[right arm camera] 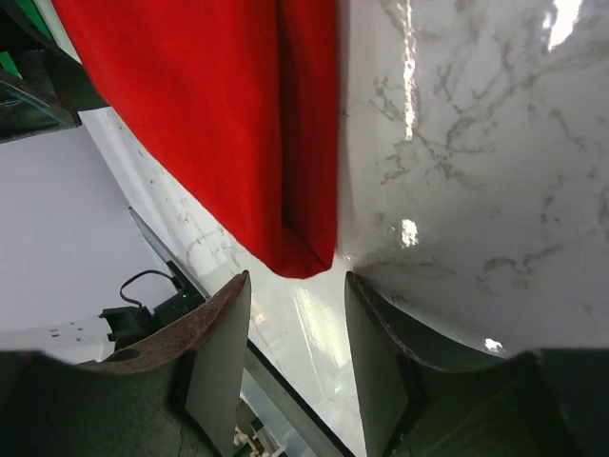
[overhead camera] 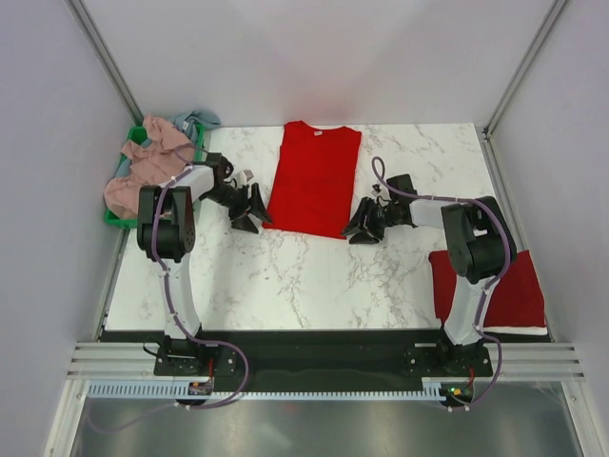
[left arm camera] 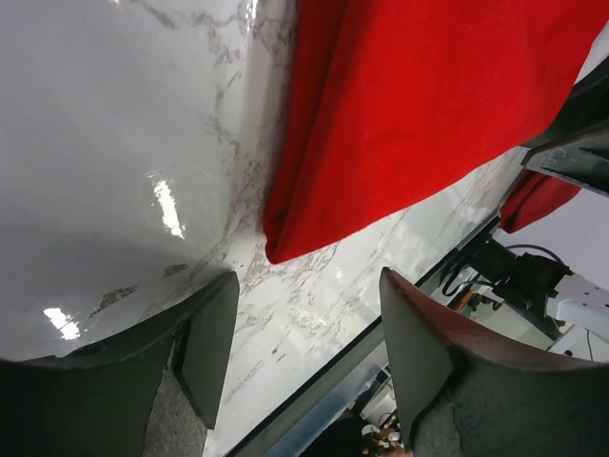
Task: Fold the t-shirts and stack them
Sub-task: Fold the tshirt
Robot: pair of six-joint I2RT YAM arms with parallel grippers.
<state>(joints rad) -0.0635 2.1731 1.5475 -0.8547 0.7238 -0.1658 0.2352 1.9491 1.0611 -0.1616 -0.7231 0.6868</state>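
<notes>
Red and likely limp, the shirt [overhead camera: 314, 179] offers hem corners just ahead of the left gripper [overhead camera: 253, 211] and right gripper [overhead camera: 361, 227], both gaping empty.

The top view looks down from high above and behind the arms, their bases [overhead camera: 190, 357] at its lower edge, taking in the whole surface [overhead camera: 285, 276]. Each wrist view sits low and close (nearly skimming the marble), looking out between its own fingers [left arm camera: 205, 343]. The left one faces the red t-shirt [left arm camera: 409, 114] at its near left corner, the right one its near right corner; all three share that hem.
</notes>
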